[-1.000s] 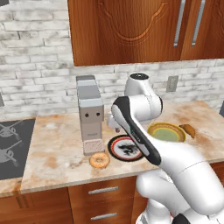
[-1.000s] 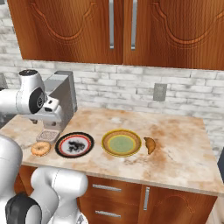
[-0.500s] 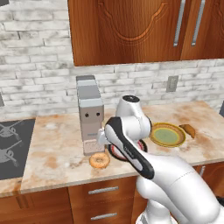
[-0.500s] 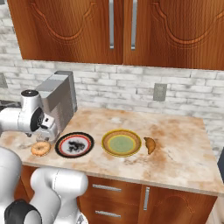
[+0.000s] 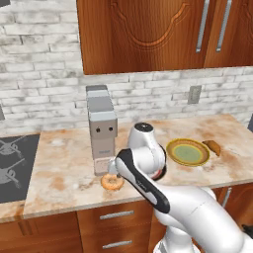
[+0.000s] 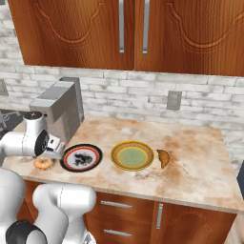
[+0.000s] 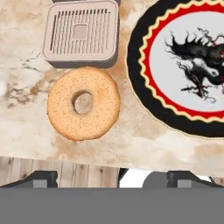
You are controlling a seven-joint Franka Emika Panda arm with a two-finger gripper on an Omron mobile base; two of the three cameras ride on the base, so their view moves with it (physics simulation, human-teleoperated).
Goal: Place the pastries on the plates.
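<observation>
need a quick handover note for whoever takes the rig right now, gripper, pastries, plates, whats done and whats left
Gripper: low over the doughnut, holding nothing, open.
Doughnut: on the counter, in front of the coffee machine, beside the black-rimmed plate, not on it.
Croissant: on the counter right of the yellow plate, which is bare.
Done: nothing placed.
Left: both pastries onto plates.

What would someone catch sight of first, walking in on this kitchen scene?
Probably the big white robot arm bending low over the marble counter, its hand above a golden-orange ring doughnut near the counter's front edge. Beside the doughnut lies a white plate with a black-and-red rim, then a yellow-rimmed plate with a green centre, with a brown croissant just beyond.
</observation>
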